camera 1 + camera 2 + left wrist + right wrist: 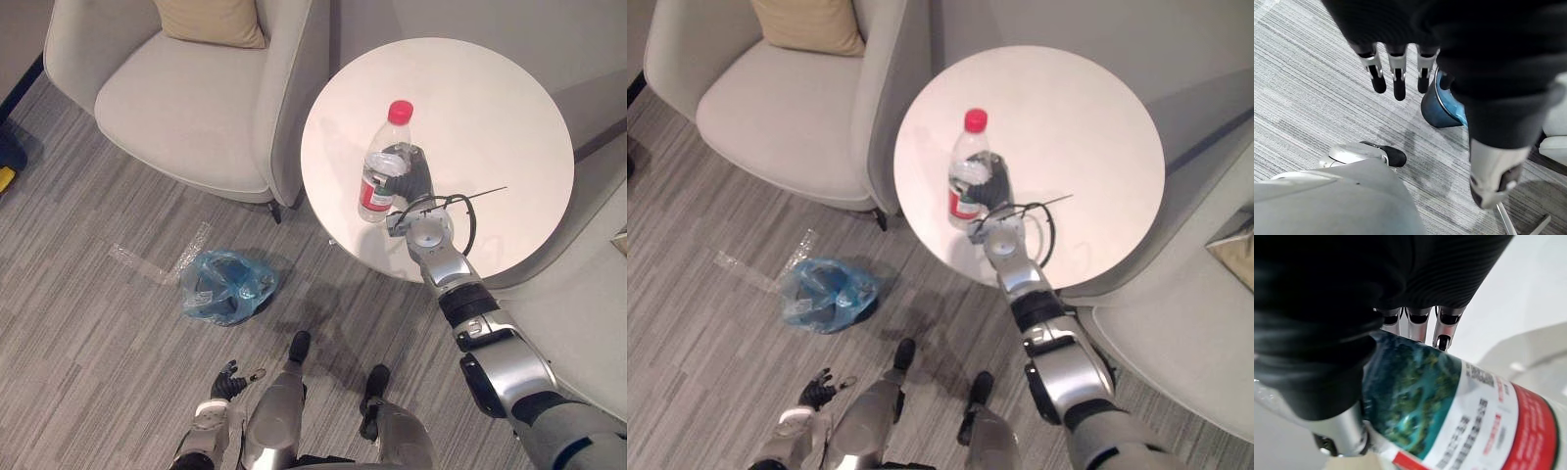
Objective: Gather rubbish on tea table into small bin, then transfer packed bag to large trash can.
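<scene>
Right hand [411, 172]: you see its fingers and thumb wrapped round the clear bottle [380, 168], red cap up, held upright above the round white table [495, 108], towards the table's left edge; you cannot tell whether the base rests on the top. Left hand [1396, 73]: fingers straight and relaxed, holding nothing, hanging low over the grey carpet [88, 343]. On the carpet beside the armchair [186, 98] sits the small bin [223, 286] lined with a blue bag, with a clear plastic wrapper [157, 259] just beside it.
</scene>
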{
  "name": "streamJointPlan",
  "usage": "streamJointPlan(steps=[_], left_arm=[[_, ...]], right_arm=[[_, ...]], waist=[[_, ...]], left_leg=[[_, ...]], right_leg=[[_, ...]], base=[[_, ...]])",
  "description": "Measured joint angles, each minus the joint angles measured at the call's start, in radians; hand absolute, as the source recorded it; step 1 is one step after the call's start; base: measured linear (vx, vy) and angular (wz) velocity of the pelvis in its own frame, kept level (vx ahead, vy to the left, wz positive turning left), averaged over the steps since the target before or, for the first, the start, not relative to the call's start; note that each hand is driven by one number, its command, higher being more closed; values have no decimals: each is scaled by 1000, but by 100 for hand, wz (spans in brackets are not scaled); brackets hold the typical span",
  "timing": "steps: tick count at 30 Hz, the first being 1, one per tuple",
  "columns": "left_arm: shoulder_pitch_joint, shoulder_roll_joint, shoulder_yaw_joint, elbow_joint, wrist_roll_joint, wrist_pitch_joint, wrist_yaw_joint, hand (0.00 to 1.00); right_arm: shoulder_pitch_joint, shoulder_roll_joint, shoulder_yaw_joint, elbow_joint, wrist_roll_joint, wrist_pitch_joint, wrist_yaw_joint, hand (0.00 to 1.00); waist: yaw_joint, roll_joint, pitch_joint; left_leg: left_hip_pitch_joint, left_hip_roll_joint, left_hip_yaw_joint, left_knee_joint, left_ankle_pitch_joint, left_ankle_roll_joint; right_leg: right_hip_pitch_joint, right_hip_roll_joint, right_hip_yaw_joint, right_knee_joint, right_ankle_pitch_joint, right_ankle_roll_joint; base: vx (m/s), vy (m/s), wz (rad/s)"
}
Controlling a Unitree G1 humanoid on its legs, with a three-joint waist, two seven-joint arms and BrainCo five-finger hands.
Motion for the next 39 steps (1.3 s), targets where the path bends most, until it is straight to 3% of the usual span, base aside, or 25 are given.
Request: streamJointPlan(steps=[3, 7, 8, 16, 26, 30, 33, 35, 36, 37, 39], left_arm=[[1, 1, 0, 0, 2, 12, 0, 0], [8, 7, 0, 1, 34, 17, -3, 0], [14, 8, 0, 5, 44, 22, -5, 0], [41, 12, -27, 38, 80, 32, -26, 0], [63, 6, -67, 61, 96, 32, -40, 0], [64, 7, -110, 60, 95, 32, -40, 0], [65, -5, -128, 60, 97, 31, -40, 0], [69, 1, -118, 56, 97, 30, -39, 0], [68, 5, -116, 52, 97, 30, -39, 0], [67, -7, -114, 35, 96, 30, -35, 0], [76, -21, -114, 17, 95, 30, -36, 0]], right_arm=[[125, 12, 1, -129, -1, -10, 26, 100], [336, 38, 3, -277, -1, -16, 78, 100], [402, 36, 5, -316, -2, -20, 95, 100], [731, 39, 7, -514, -37, -53, 166, 100], [896, 77, 22, -554, -97, -64, 224, 100], [899, 77, 34, -553, -102, -64, 230, 100], [897, 76, 32, -554, -138, -64, 219, 100], [900, 84, 30, -559, -140, -64, 208, 100], [897, 86, 32, -563, -142, -64, 206, 100], [866, 74, 42, -583, -158, -63, 200, 100], [846, 77, 42, -589, -166, -64, 190, 100]], waist=[[-3, -4, -3], [-30, -13, -17], [-45, -16, -34], [-87, -34, -158], [-128, -32, -217], [-136, -35, -220], [-160, -27, -225], [-166, -53, -242], [-162, -57, -245], [-145, -22, -250], [-145, 17, -247]], left_leg=[[27, 1, 6, -13, 0, 0], [54, 0, 20, -30, 4, -1], [56, 0, 20, -45, 12, -1], [134, 7, 77, -75, 14, -1], [200, 33, 196, -87, 9, -7], [213, 15, 227, -63, 1, -3], [169, -5, 187, -32, -5, 8], [121, -31, 102, -11, 22, -5], [106, -35, 91, -2, 31, -15], [30, -9, 43, 31, 52, -35], [-4, 25, -2, 24, 75, -51]], right_leg=[[21, -1, 3, -5, 0, 1], [46, -3, 11, -25, 7, 12], [46, -4, 11, -34, 12, 18], [87, -2, 75, -57, 21, 29], [69, 20, 205, -45, 49, 29], [-23, 0, 271, 173, -39, 40], [-58, -10, 338, 274, -94, 79], [-65, 17, 475, 416, -210, 77], [-68, 18, 493, 401, -218, 76], [-69, 46, 476, 331, -213, 47], [-68, 76, 422, 284, -176, 28]], base=[[5, 3, -2], [2, 9, -6], [0, 0, 0], [-22, 11, -22], [-88, 7, -40], [-67, -10, -21], [-110, -38, 52], [-55, -155, 112], [-112, -257, 110], [-148, -179, 68], [-171, -126, 70]])
